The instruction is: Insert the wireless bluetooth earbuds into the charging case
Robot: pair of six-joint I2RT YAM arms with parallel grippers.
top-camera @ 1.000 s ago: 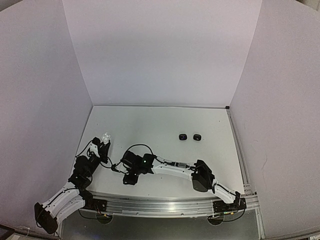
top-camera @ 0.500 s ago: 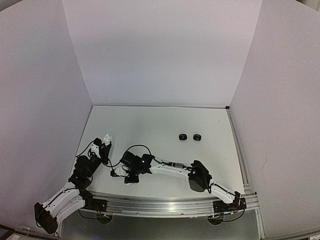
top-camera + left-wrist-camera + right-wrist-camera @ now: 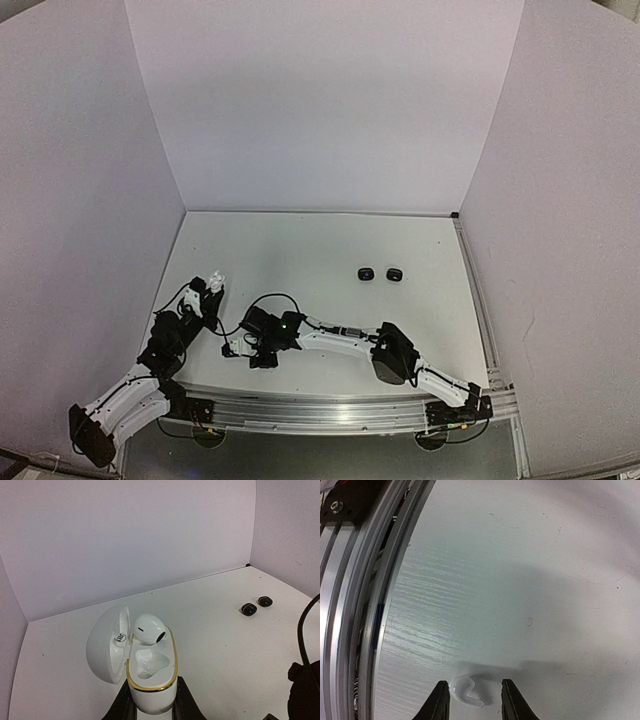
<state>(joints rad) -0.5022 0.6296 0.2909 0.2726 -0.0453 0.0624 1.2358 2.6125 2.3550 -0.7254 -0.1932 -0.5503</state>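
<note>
White table, close to its aluminium rail: a white earbud lies flat between the spread fingers of the right gripper, touching one finger and clear of the other. The left gripper pinches the base of the open charging case, with a second white earbud sitting in one of its wells.

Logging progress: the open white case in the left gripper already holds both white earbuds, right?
Not quite. The left wrist view shows the open white case in the left gripper holding only one white earbud; the slot beside it is empty.
</note>
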